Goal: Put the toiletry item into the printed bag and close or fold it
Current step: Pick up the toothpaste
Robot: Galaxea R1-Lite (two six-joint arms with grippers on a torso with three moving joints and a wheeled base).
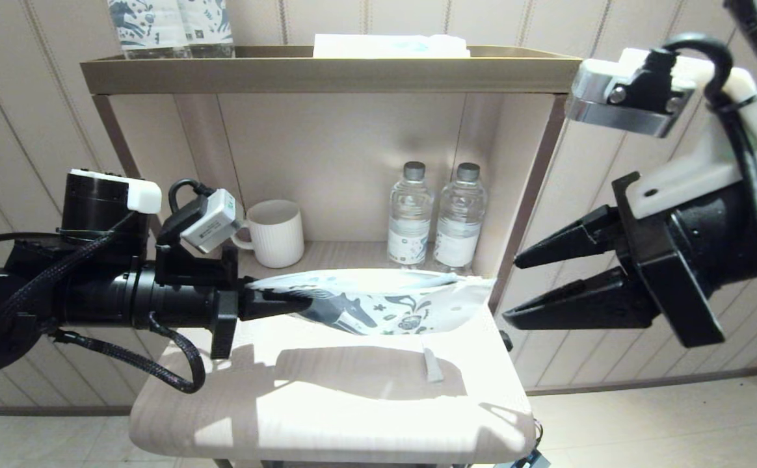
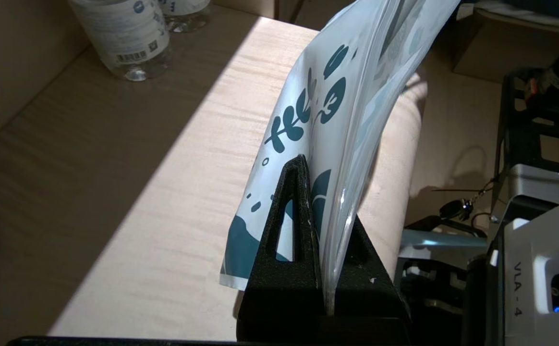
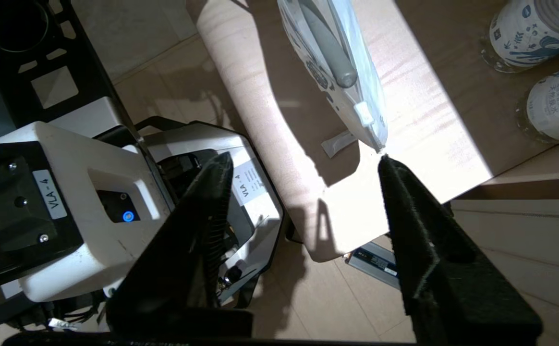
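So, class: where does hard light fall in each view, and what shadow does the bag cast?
Head view: glare washes out the table; the printed bag, held by the left hand, throws a shadow beneath it. Left wrist view: a sunlit band crosses the wood, its far side dim. Right wrist view: the bag's dark shadow edges a bright patch.

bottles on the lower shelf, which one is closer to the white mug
The left bottle of the pair standing at the back of the lower shelf. It stands between the white mug and the other bottle, which stands toward the right.
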